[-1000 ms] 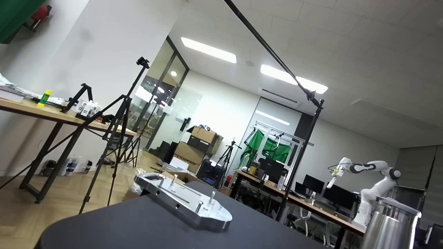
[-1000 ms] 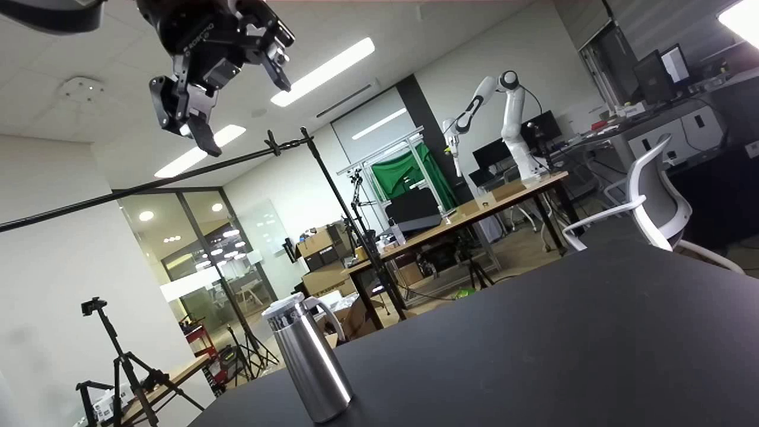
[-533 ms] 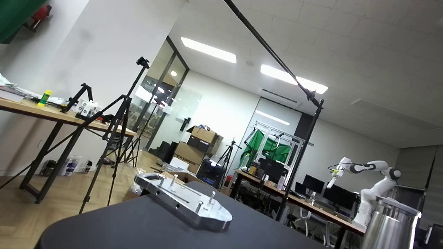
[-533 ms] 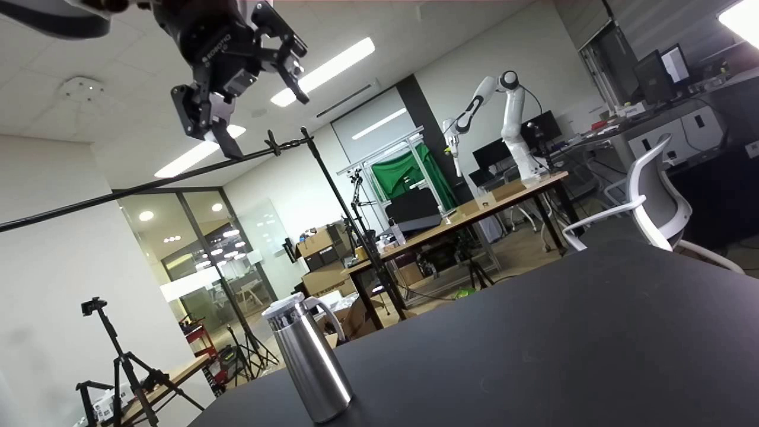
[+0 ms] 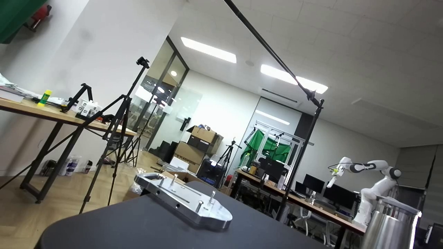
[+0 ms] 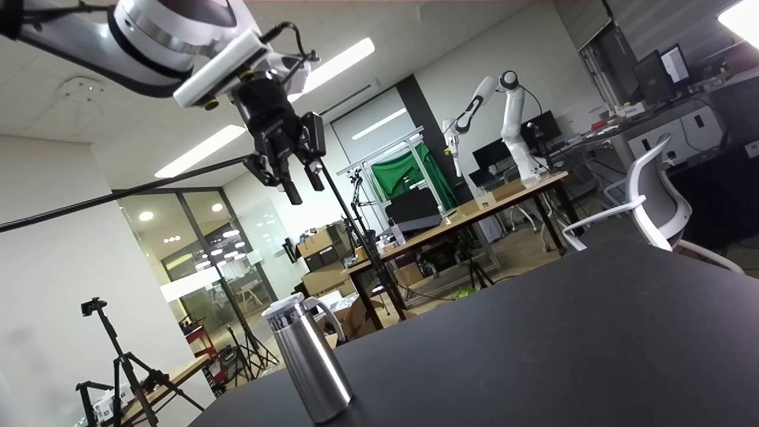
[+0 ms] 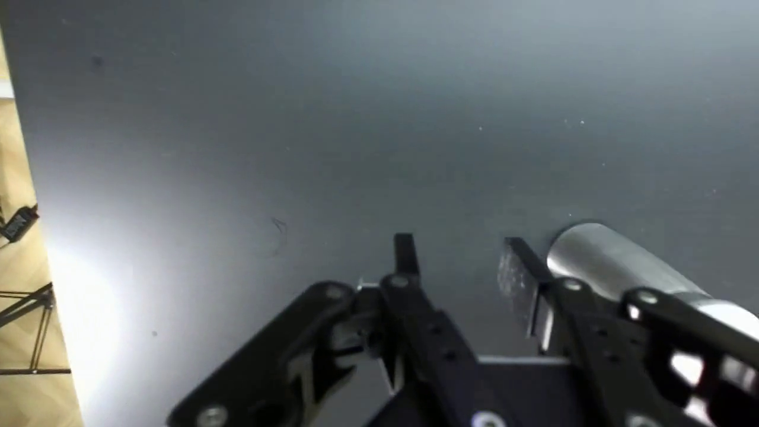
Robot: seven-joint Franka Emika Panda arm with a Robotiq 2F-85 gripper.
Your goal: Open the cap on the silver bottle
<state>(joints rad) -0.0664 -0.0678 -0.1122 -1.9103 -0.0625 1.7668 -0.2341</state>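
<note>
The silver bottle (image 6: 314, 367) stands on the dark table with its handle towards the right in an exterior view. Its cap (image 6: 283, 305) sits on top, flat and grey. The cap (image 5: 399, 204) and upper part of the bottle (image 5: 387, 228) also show at the lower right corner in an exterior view. My gripper (image 6: 305, 185) hangs above the bottle, well apart from the cap. In the wrist view the jaws of the gripper (image 7: 459, 240) are partly apart with nothing between them. The bottle (image 7: 616, 261) lies outside the right finger, its upper part partly hidden behind the gripper.
A metal plate with upright pins (image 5: 187, 200) rests on the dark table (image 6: 504, 356). A black boom pole (image 6: 148, 193) runs behind the gripper. The table's edge (image 7: 44, 237) shows at the left in the wrist view, with floor beyond it.
In an exterior view my gripper has come down and to the right, and more of the arm shows. Its fingers have drawn closer together. Bottle and cap have stayed put.
</note>
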